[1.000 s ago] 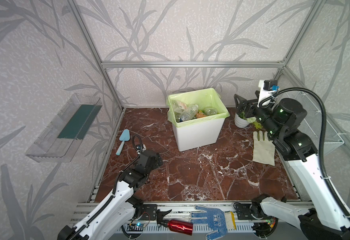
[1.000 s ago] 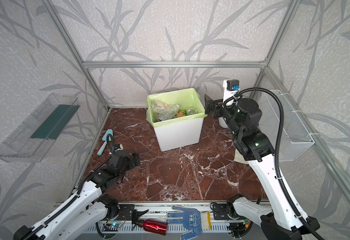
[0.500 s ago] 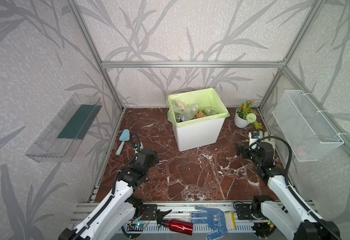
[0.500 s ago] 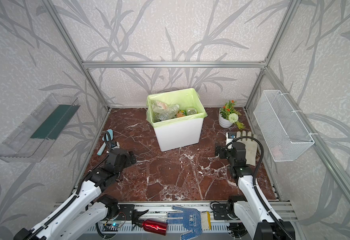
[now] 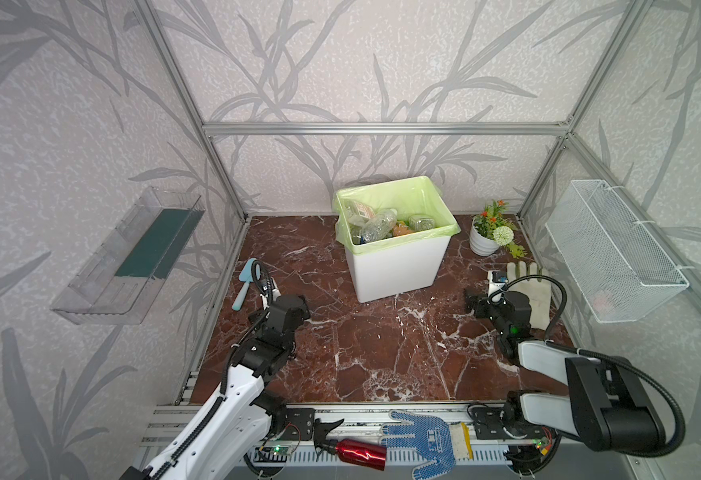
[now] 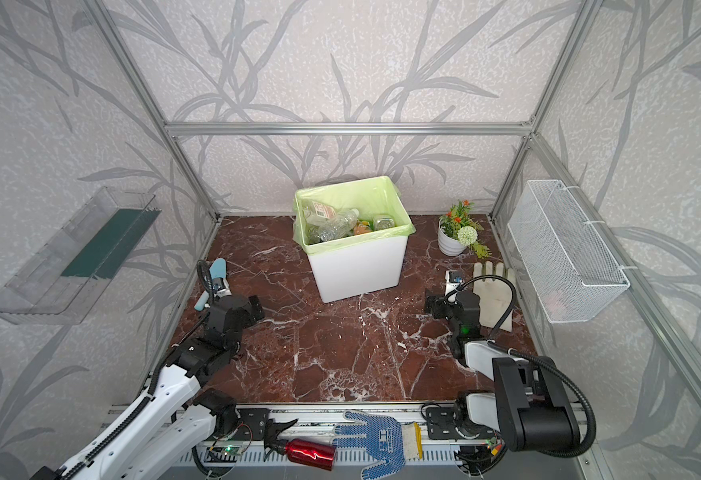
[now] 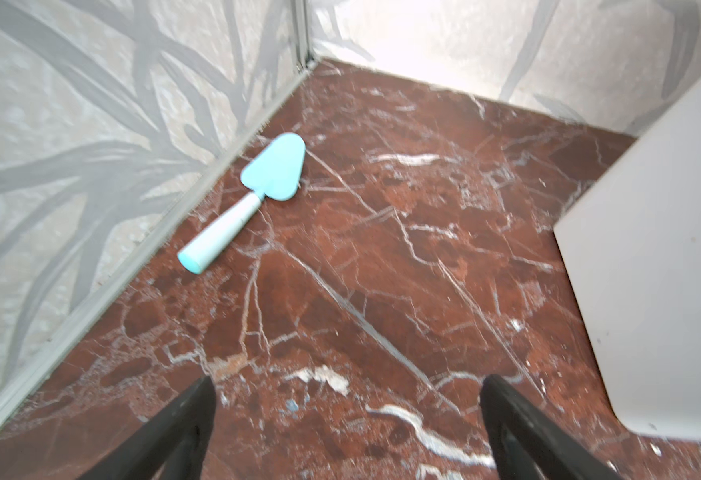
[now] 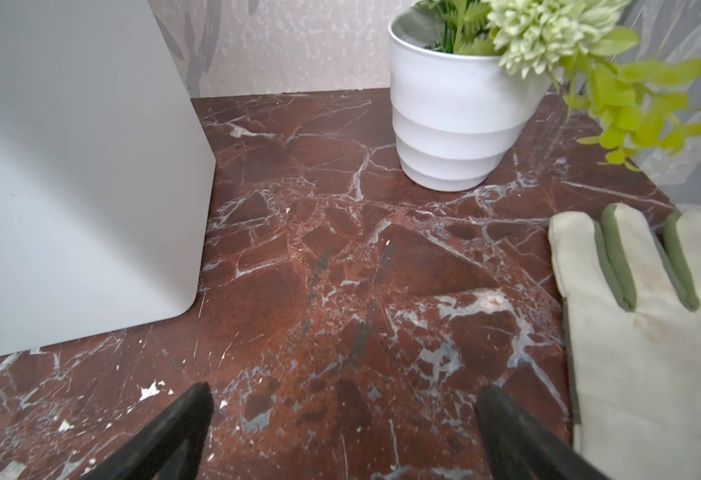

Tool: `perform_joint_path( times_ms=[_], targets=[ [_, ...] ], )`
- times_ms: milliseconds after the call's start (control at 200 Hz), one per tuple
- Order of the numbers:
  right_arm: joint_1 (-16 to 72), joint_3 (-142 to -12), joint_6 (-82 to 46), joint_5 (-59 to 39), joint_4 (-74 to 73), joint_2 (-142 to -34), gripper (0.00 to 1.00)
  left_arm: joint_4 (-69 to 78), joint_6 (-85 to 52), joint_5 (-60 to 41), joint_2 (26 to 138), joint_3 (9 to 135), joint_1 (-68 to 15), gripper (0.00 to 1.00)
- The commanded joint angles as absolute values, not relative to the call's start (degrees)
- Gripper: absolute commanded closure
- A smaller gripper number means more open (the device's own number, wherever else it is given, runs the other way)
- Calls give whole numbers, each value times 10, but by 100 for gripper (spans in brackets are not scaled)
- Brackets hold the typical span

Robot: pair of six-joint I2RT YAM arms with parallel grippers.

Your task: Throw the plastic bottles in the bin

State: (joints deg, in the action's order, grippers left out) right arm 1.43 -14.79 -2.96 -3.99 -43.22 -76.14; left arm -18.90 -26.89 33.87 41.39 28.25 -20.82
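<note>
The bin (image 5: 394,266) (image 6: 361,266), a white tub with a light-green bag, stands at the back middle of the marble floor. Several plastic bottles (image 5: 377,222) (image 6: 334,226) lie piled inside it. My left gripper (image 5: 303,311) (image 6: 255,309) hovers low at the front left of the bin, open and empty (image 7: 348,395). The bin's white wall (image 7: 652,270) is off to one side of it. My right gripper (image 5: 471,301) (image 6: 431,305) sits low to the bin's right, also open with only bare floor between its fingers (image 8: 342,392). The bin's corner (image 8: 70,166) shows beside it.
A turquoise spatula (image 5: 245,282) (image 7: 257,187) lies by the left wall. A white flower pot (image 5: 485,241) (image 8: 452,124) and a cream glove (image 5: 533,291) (image 8: 639,332) are at the right. A wire basket (image 5: 614,257) and a clear tray (image 5: 132,257) hang on the walls. A red spray bottle (image 5: 357,449) and a blue glove (image 5: 423,440) lie on the front rail.
My right arm has dropped from high beside the bin down to the floor near the cream glove, and is still moving. The left arm has barely shifted.
</note>
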Motion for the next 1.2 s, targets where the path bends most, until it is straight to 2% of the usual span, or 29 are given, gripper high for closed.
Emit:
perform_joint_path(
  times_ms=[0, 160, 300, 425, 535, 595, 800, 1195],
  targets=[
    [13, -190, -12, -54, -477, -785, 1, -144, -232, 406, 409, 264, -203, 1],
    [14, -201, 9, -53, -498, -822, 1, -22, -175, 442, 442, 226, -196, 1],
    [13, -161, 5, -49, -695, -928, 1, 36, -154, 464, 494, 227, -174, 1],
    [13, -185, 1, -32, -602, -900, 1, 107, -133, 457, 532, 217, -146, 1],
    [17, -204, 12, -43, -570, -902, 1, 145, -131, 391, 564, 207, -103, 1],
    [18, -199, 10, -42, -597, -911, 1, 177, -146, 396, 586, 200, -91, 1],
    [19, -200, 11, -38, -590, -910, 1, 448, -70, 311, 658, 129, -61, 1],
    [19, -201, 11, -38, -590, -908, 1, 615, -24, 148, 858, 153, -15, 3]
  ],
)
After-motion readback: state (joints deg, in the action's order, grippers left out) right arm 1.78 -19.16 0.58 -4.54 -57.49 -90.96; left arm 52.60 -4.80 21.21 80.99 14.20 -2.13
